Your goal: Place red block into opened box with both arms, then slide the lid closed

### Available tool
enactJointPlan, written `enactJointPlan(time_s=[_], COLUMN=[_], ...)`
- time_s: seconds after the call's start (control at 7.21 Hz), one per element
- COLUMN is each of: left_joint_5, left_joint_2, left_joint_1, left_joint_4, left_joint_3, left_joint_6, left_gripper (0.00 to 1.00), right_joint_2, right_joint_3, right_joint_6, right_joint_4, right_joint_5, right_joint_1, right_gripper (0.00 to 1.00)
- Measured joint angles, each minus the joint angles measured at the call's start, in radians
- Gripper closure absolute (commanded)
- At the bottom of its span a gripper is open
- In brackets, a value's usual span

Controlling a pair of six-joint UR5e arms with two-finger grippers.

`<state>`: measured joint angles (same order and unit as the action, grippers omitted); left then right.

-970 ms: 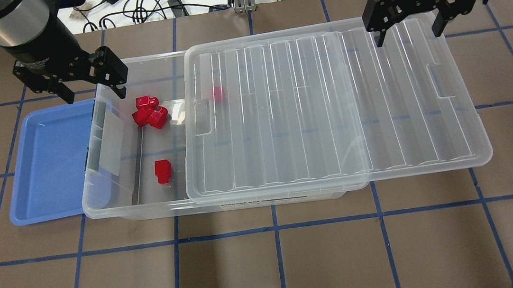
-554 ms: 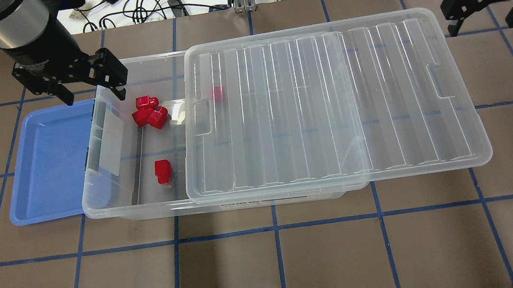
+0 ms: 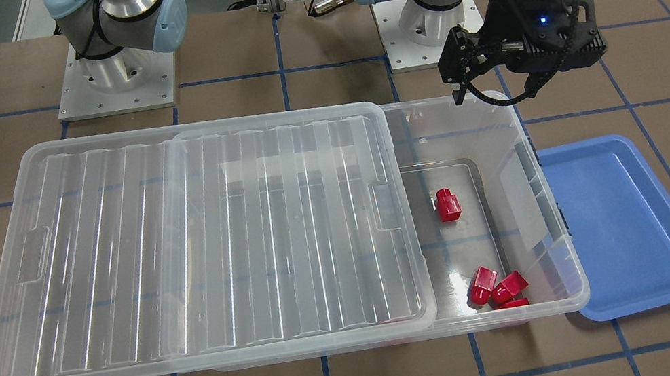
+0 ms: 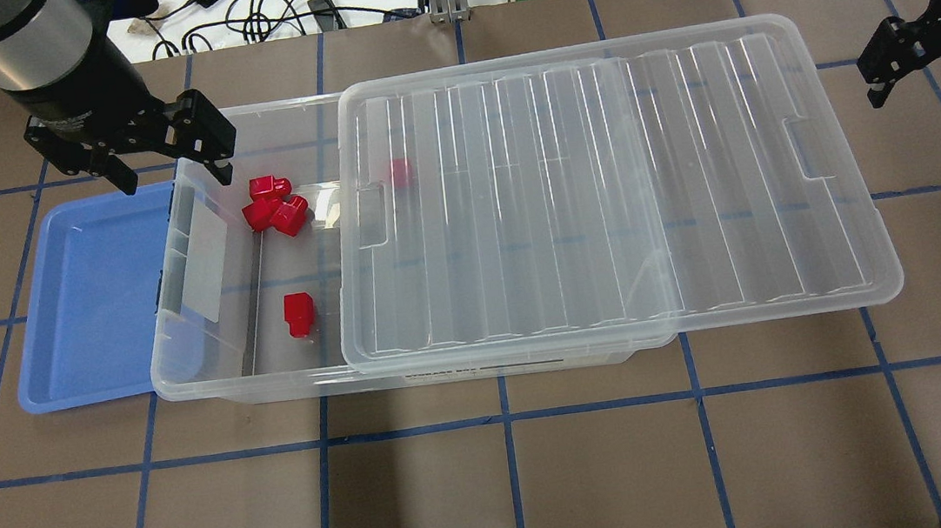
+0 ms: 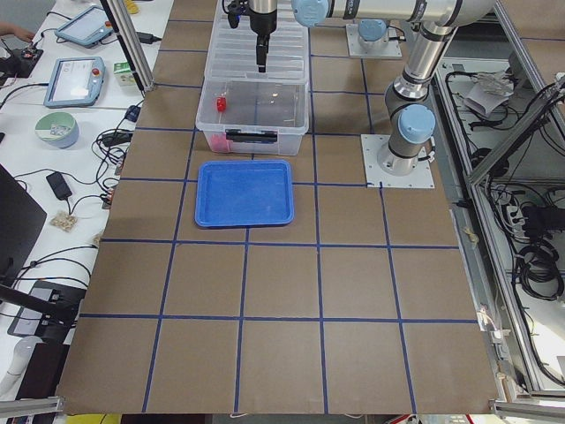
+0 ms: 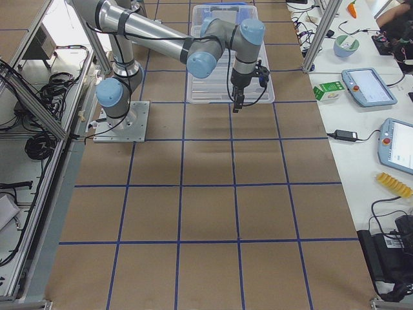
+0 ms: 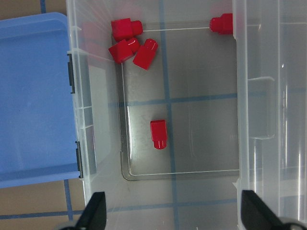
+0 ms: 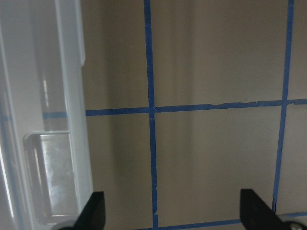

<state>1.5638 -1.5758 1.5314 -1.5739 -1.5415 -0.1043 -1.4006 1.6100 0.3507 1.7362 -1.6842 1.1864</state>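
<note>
A red item (image 4: 400, 172) under the lid (image 4: 603, 189) is blurred, probably a block. Left gripper (image 4: 175, 178) and right gripper (image 4: 923, 79) are spread wide, empty.

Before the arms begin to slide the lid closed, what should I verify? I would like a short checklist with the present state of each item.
1. Red block inside the box: ok, it lies on the floor of the box.
2. Left gripper empty: ok, it is open with nothing between its fingers.
3. Right gripper ready at the lid's right end: ok, it is open, just beyond that edge.
4. Left gripper high enough to clear the lid's path: ok, it hovers high over the box's left end.
5. Lid closed: not ok, the box's left end is uncovered.
</note>
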Motion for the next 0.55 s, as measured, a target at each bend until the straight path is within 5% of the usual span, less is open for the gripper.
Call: enactJointPlan(time_s=[0.55], left_joint_5=[-0.005], left_joint_2=[0.005], left_joint_1=[0.000], left_joint_4=[0.001], left_joint_3=[-0.003], left_joint_6=[0.000], left_gripper=[0.00], right_joint_2=[0.013], right_joint_3=[0.069], right_joint_6=[-0.010], right_joint_4=[0.018], right_joint_5=[-0.029], right_joint_1=[0.009], right_gripper=[0.00])
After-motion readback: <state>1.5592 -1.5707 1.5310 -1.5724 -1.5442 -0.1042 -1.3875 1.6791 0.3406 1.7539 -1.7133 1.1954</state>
